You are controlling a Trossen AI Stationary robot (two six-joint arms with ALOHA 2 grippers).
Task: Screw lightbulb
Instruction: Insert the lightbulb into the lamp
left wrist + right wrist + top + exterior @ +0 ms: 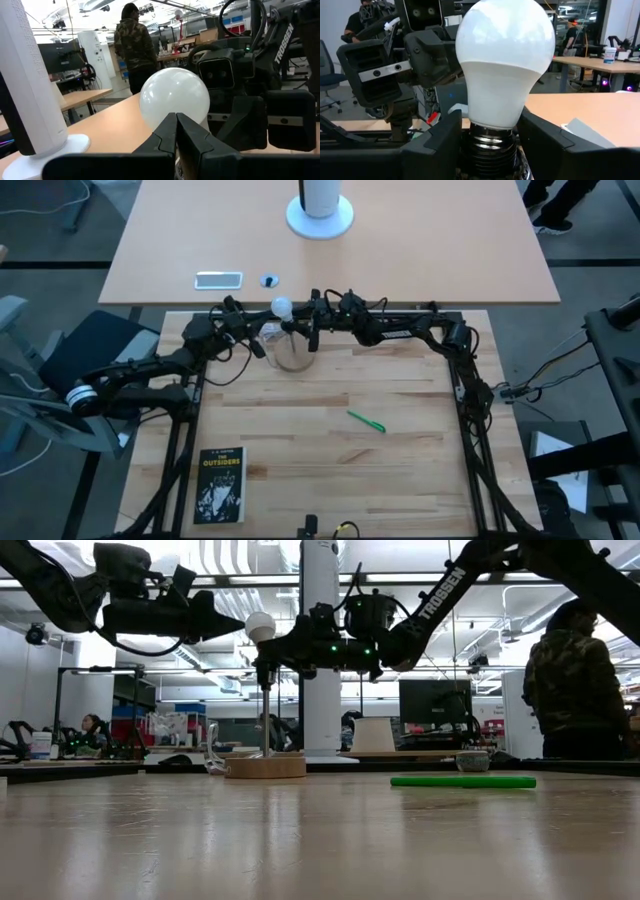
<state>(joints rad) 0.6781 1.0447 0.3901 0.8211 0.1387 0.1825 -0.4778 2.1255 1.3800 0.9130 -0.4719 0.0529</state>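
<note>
Lightbulb: frosted white, silvery threads

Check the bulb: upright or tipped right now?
Upright. The lightbulb stands globe up, its threaded base down between the right gripper's fingers. The left gripper sits beside the globe, shut.

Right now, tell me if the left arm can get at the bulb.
Probably yes: the left claw sits shut right beside the bulb, nothing between them, though the right claw stands part open around its base.
</note>
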